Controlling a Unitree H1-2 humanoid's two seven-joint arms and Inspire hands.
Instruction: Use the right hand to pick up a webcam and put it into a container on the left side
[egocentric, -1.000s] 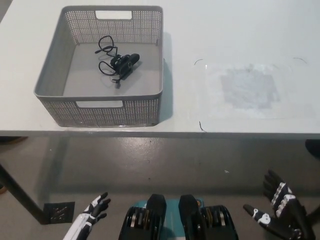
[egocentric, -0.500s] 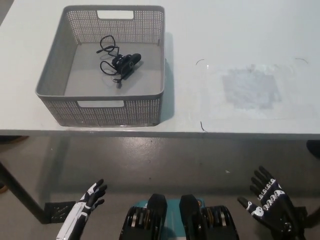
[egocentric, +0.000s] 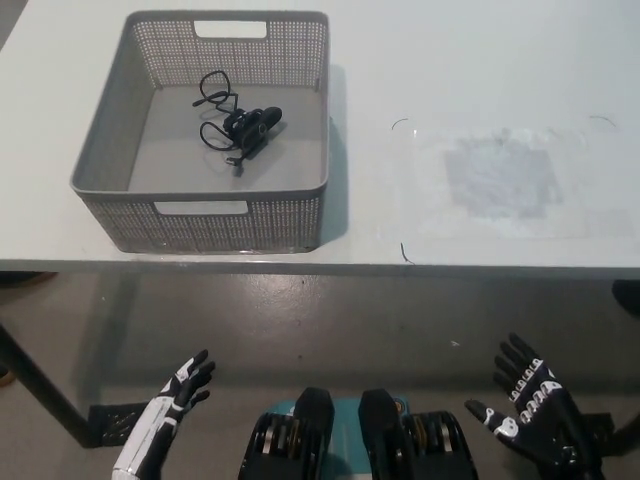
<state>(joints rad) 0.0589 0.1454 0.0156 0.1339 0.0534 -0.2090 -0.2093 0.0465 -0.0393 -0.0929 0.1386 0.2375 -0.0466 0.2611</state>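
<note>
White worktop (egocentric: 470, 60) up top: we see the webcam (egocentric: 252, 125) already lying in the grey basket (egocentric: 230, 220), far up-left from our right hand (egocentric: 535, 420), empty, fingers spread. Left hand (egocentric: 175, 395) rests low, open too.

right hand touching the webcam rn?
Apart. The head view shows the right hand open low beside the robot's body, below the table edge, while the webcam lies inside the grey basket up on the table.
</note>
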